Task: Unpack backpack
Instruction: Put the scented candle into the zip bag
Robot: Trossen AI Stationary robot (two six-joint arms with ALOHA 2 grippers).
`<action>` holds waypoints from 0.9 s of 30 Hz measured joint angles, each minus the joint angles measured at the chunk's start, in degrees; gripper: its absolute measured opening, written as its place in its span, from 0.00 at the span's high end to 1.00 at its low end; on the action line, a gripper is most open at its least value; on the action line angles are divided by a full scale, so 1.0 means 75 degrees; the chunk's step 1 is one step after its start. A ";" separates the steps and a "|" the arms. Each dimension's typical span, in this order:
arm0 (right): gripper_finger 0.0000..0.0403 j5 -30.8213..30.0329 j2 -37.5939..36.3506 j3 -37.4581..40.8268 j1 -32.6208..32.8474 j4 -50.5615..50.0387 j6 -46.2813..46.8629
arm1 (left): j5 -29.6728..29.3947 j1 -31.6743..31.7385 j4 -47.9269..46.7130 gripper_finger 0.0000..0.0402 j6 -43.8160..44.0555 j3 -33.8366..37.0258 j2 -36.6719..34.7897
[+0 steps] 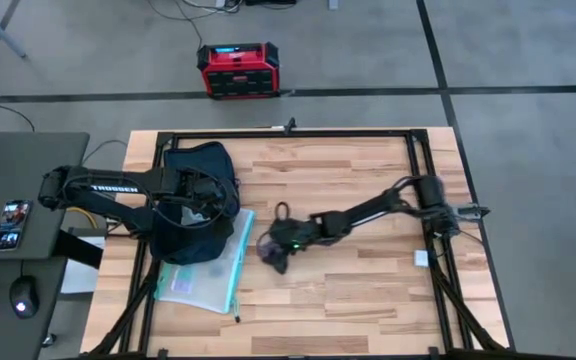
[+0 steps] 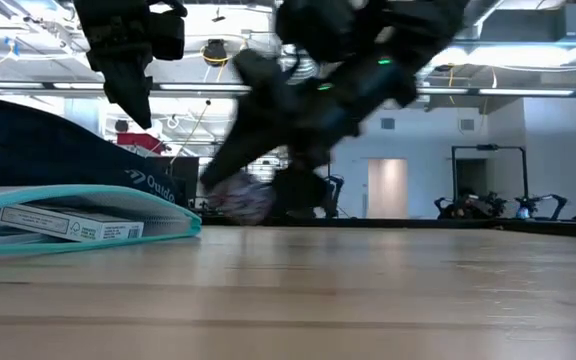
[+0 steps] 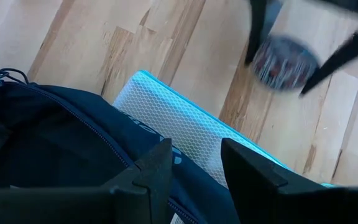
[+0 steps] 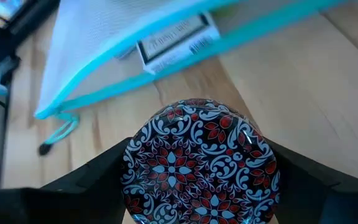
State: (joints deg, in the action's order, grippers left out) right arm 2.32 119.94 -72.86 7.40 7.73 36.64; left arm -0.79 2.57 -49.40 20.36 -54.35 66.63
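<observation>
The dark navy backpack (image 1: 193, 200) lies on the table's left part, its lower end resting over a white mesh pouch with a teal edge (image 1: 208, 265). A boxed item (image 4: 173, 40) shows inside the pouch. My left gripper (image 3: 194, 155) hangs open above the backpack (image 3: 55, 143) and touches nothing. My right gripper (image 1: 273, 252) is just to the right of the pouch, shut on a round case with a red, white and black flower pattern (image 4: 197, 162). In the low view the case (image 2: 243, 200) is down near the table top. My right gripper pinches the round case between its two fingers, one on each side of its rim (image 4: 129, 171). The fingers (image 4: 297, 177) come slanting down from the table's right side. The patterned face points toward the wrist camera. Whether the case touches the table, I cannot tell.
A red-black box (image 1: 238, 70) stands on the floor beyond the far edge. A desk with a phone (image 1: 13, 225) and a mouse (image 1: 24, 297) is to the left. A small white item (image 1: 421, 258) lies at the right rail. Bare wood spreads across the middle and right.
</observation>
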 joint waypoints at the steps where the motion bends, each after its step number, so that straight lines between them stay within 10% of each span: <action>1: 0.30 -0.0001 0.0226 -0.0356 -0.0001 -0.0167 -0.0265 | 0.0001 0.0000 0.0001 0.69 0.0000 0.0000 0.0000; 17: 0.30 0.0506 0.2365 -0.3954 -0.0504 -0.1213 -0.2020 | 0.1065 -0.0086 0.0103 0.69 0.0525 -0.0076 -0.0581; 27: 0.30 0.0605 0.3311 -0.4809 -0.0542 0.0294 -0.1644 | 0.0107 -0.0533 -0.0620 0.69 0.1485 -0.0079 -0.2331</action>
State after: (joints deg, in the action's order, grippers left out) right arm 6.85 144.77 -108.92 3.33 9.93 24.31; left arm 0.01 -1.43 -54.05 31.50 -54.94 49.15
